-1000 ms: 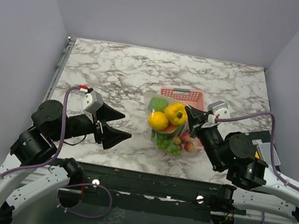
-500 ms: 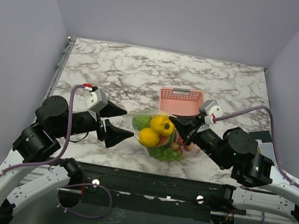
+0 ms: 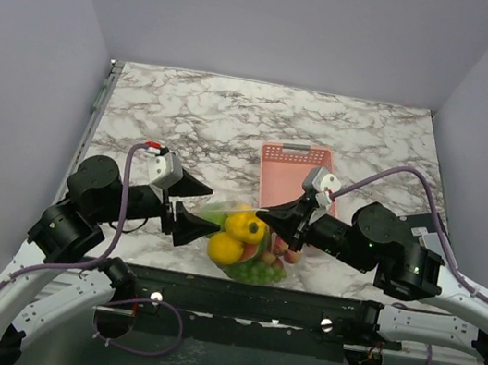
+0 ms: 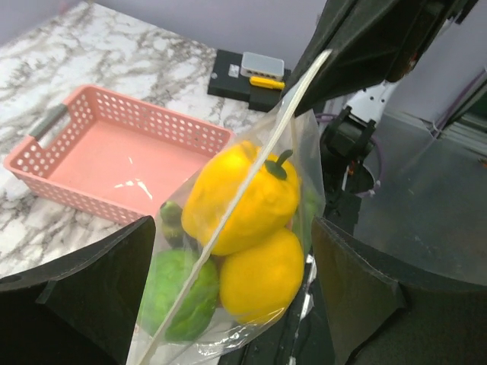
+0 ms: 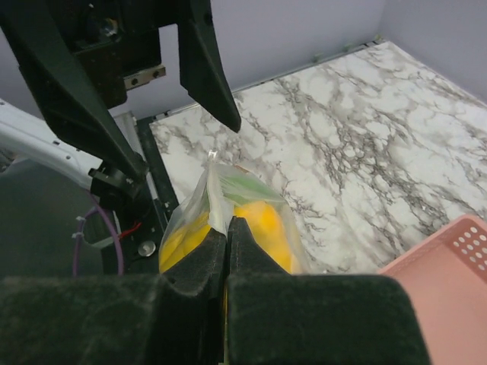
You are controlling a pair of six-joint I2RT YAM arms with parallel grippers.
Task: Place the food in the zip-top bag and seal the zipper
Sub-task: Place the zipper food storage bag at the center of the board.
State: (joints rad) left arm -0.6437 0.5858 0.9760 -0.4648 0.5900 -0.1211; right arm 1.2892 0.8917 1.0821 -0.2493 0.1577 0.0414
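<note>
1. Because the right claw (image 5: 228, 226) is pressed together on one end of the mouth of the zip-top bag (image 3: 239, 243), the bag hangs from that corner at lower centre of the top view. Its belly sags near the front edge of the surface (image 3: 189, 117). Judgement: hanging it this way lets the load pull the zipper (image 4: 251, 179) into a straight diagonal line.
2. Food (image 3: 244, 239) sits inside the bag. A yellow pepper (image 4: 243, 198) is on top, a lemon-like fruit (image 4: 262, 277) is under it, and a green fruit (image 4: 179, 285) is at lower left of the left wrist view. Loading looks done and sealing is the step in hand.
3. Left claw (image 4: 228, 251) is spread wide, one finger on either side of the zipper's free end. I cannot tell whether it touches the plastic. Judgement: it is placed to close on the strip and press it.
4. I cannot tell whether the strip is already pressed shut along any part.
5. Pink basket (image 3: 293, 167) lies behind the bag, right of centre, apart from both claws.
6. Pose, right arm: it reaches leftward from lower right of the top view, forearm low and nearly level, claw pointing left.
7. Pose, left arm: elbow bunched at lower left, wrist aimed right, so the two claws face each other across the bag.
8. Risk (judgement): the weight hangs from one pinched corner, so a tug could slip the plastic.
</note>
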